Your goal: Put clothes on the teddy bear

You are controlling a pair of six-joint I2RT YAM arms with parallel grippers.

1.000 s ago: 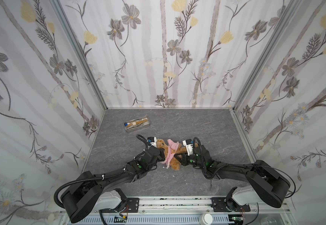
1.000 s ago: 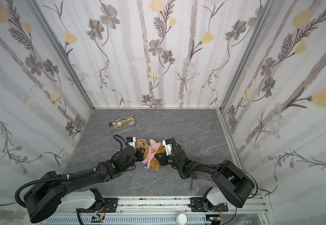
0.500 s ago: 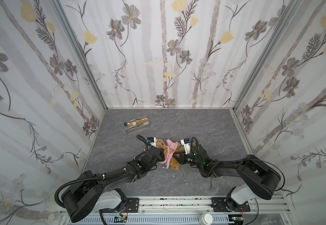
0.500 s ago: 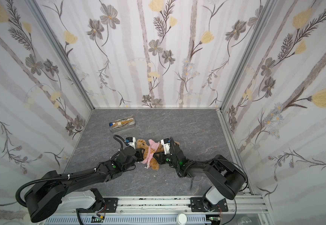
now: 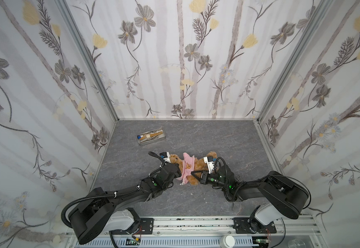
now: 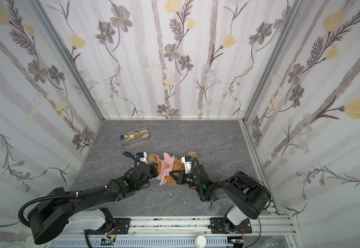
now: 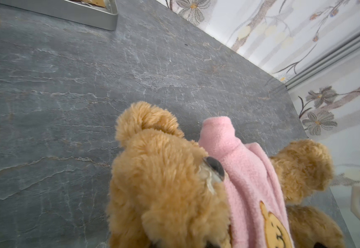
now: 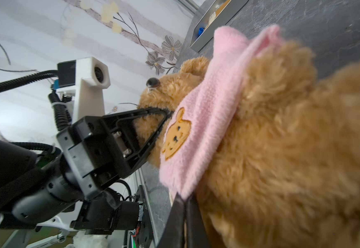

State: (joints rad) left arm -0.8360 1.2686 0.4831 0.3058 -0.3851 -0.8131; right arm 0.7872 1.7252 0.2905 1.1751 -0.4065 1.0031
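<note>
a: where do we stand with the teddy bear (image 5: 199, 165)?

b: it lies on its back near the middle of the bench (image 5: 217, 139), between our two arms, head towards our left arm. the pink shirt (image 5: 188, 166) is over its head and sits bunched on the chest. the belly and legs are bare.

a: so which step do we call this?

b: we judge it to be drawing the shirt down over the body. our left end effector (image 8: 167, 111) has its fingers drawn together, with the tips buried between the chin and the collar. we cannot tell whether it pinches fur or cloth. our right end effector (image 5: 193, 172) has its jaws together right at the lower hem. we cannot tell whether any cloth is caught between them.

a: and what does the next move call for?

b: we think the right one needs a sure hold on the hem and a slow pull towards the legs, while the left anchors the head end so the bear does not slide along. the knit looks stretchy, so a hard tug could drag the whole toy.

a: and the count?

b: we count one bear, one shirt with one small bear emblem, two arms, and one metal tray (image 5: 153, 142) of small tools well apart towards the back wall.
</note>
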